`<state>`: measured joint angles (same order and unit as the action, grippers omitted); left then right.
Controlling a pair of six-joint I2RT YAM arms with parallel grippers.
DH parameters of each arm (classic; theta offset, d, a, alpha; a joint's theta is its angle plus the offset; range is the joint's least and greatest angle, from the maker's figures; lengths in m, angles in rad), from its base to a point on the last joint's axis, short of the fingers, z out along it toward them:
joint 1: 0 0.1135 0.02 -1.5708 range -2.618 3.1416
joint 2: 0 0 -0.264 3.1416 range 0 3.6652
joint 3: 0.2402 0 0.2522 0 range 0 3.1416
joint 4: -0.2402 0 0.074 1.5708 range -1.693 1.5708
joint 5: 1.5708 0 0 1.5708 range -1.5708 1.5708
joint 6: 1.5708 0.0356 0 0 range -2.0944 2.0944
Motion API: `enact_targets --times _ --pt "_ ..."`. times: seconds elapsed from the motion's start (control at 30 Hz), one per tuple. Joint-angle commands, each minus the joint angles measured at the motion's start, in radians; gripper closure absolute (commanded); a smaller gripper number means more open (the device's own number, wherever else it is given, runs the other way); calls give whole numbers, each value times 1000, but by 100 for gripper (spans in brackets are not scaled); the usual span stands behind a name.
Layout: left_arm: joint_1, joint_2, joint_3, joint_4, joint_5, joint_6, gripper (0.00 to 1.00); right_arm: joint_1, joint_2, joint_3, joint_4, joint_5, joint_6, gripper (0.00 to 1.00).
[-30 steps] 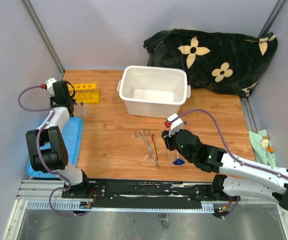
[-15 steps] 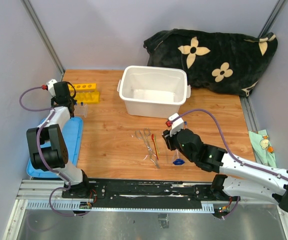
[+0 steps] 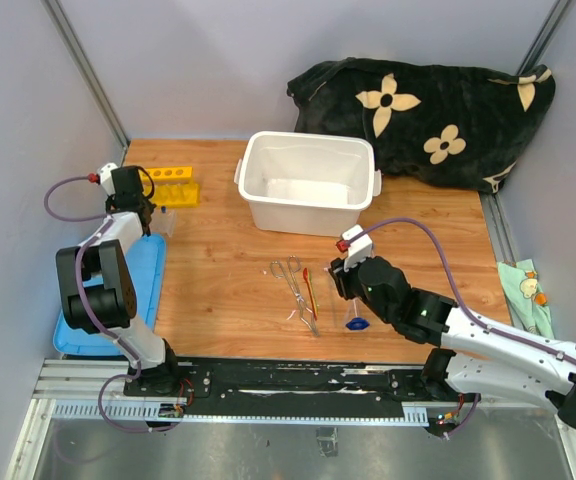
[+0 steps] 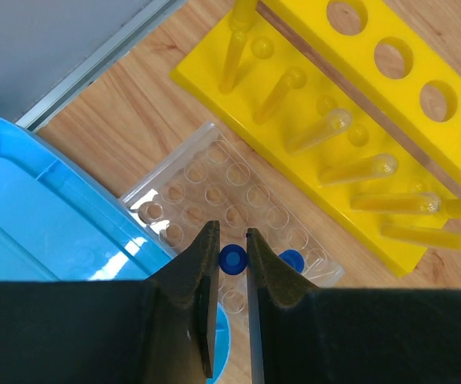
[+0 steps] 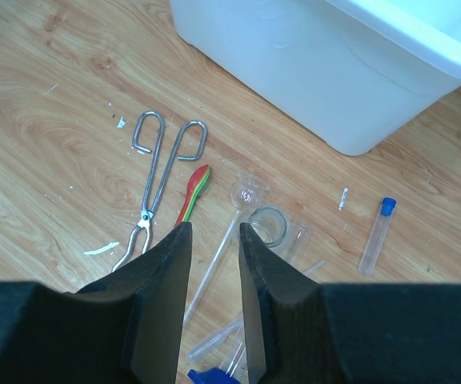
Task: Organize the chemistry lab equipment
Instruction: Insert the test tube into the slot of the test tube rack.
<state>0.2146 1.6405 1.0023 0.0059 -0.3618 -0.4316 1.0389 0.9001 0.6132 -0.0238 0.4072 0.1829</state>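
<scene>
Wooden surface [image 3: 228,290], far-left corner: your left end effector [image 4: 230,232] pinches a blue-capped tube [image 4: 232,260] over the clear rack [image 4: 238,192], so lower it plumb; right end effector [image 5: 214,228] hangs open.

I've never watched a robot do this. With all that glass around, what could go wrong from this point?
1. The left fingers pinch a blue-capped tube over the clear well rack. Set down off a well, it might tip the rack or knock the neighbouring tube.
2. The right fingers hover open over a thin glass stem and a small beaker that are close together. Closing there could crack or scatter them.
</scene>
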Motion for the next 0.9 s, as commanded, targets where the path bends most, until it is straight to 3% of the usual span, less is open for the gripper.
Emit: enact_targets --times 0.0,0.2,0.4,0.63,0.87 --pt "2 21 24 19 -28 4 100 -23 -12 -12 11 -8 9 69" --pt "-5 33 52 -5 -13 9 98 -38 -8 -12 12 -24 10 69" --pt "-21 41 93 -44 -13 11 85 -45 0 -14 21 -36 13 69" --pt "-28 49 120 -75 -10 8 59 -48 -8 -18 20 -39 15 69" --pt "-30 60 131 -100 -6 -5 52 -52 -25 -30 14 -33 22 69"
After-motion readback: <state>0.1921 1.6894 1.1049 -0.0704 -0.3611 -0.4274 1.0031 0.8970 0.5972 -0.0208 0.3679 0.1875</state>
